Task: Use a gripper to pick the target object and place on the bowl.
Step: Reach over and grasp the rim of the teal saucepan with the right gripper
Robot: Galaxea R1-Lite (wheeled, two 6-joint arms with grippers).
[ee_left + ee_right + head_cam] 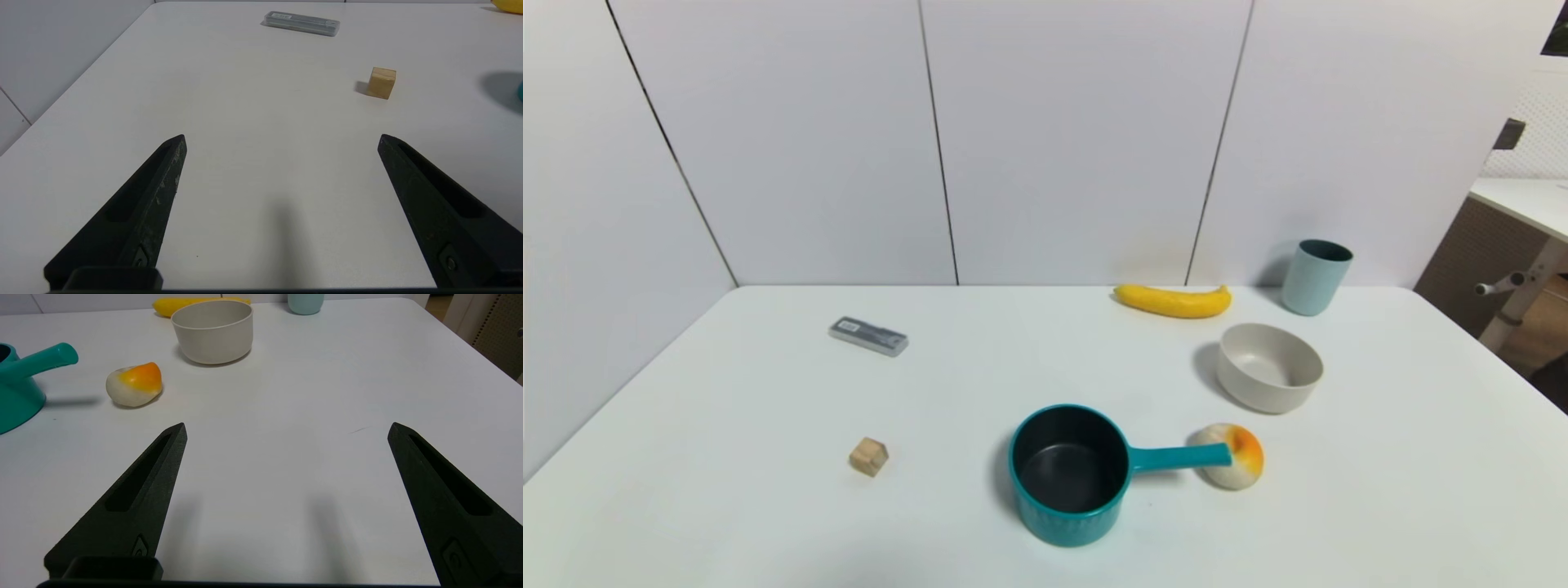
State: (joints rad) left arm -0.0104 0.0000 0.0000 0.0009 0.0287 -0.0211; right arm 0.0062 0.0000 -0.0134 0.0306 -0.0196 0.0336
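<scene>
The teal saucepan with a dark inside stands upright near the table's front middle, its straight handle pointing right; it also shows in the right wrist view. The off-white bowl stands empty behind and to the right of it, and shows in the right wrist view. Neither arm shows in the head view. My left gripper is open and empty over bare table near the front left. My right gripper is open and empty over bare table at the front right, apart from the saucepan handle.
A white and orange rounded object lies at the tip of the saucepan handle. A yellow banana and a pale blue cup are at the back right. A grey flat case and a small wooden cube lie on the left.
</scene>
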